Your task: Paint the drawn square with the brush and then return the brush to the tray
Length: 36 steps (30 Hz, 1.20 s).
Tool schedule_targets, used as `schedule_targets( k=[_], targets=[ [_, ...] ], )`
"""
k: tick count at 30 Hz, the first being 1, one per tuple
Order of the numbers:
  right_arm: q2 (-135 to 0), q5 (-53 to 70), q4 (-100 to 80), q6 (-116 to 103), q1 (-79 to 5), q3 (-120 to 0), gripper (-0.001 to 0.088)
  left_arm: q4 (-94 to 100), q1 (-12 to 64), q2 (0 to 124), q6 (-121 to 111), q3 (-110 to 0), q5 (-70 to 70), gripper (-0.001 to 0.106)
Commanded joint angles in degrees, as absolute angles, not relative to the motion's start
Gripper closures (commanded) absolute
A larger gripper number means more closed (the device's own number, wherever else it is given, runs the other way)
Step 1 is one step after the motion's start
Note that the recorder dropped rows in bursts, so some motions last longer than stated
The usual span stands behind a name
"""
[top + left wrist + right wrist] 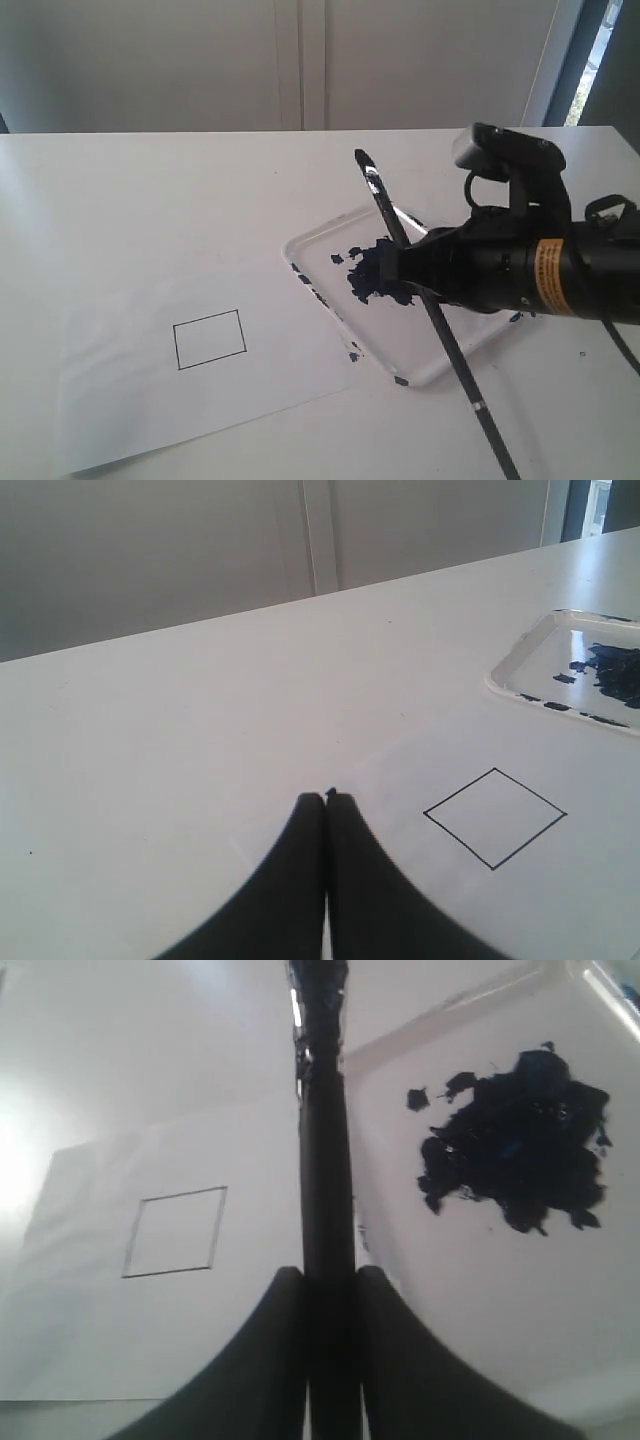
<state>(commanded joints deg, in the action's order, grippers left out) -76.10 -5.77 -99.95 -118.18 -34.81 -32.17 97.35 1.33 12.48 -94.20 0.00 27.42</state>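
The long black brush [453,350] is slanting over the clear plastic tray [412,378], the right gripper [325,1275] clamping its handle; the left gripper [327,800] is sitting closed, empty.

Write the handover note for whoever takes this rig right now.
Right gripper: shut on the brush, held slanting over the tray, bristle end raised.
Left gripper: shut, empty, held off to the side.
Drawn square: on the paper left of the tray, no paint in it.
Done: brush in the grip.
Left: paint the square, return the brush to the tray.
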Motion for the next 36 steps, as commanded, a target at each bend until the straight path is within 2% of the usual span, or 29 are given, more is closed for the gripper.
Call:
schedule_targets(
  k=[3, 13, 36],
  targets=[
    [-78.6, -1.6, -99.9, -118.2, -34.8, -30.6, 0.0868, 97.3, 1.3, 12.5, -94.2, 0.0, 27.4, 0.105],
    [-87.0, 1.5, -99.9, -114.9, -34.8, -29.7, 0.0868, 97.3, 1.3, 12.5, -94.2, 0.0, 27.4, 0.105],
    [-91.6, 0.4, -99.9, -111.6, -34.9, -34.0, 0.0860, 97.3, 1.3, 12.5, -94.2, 0.0, 27.4, 0.105]
  ],
)
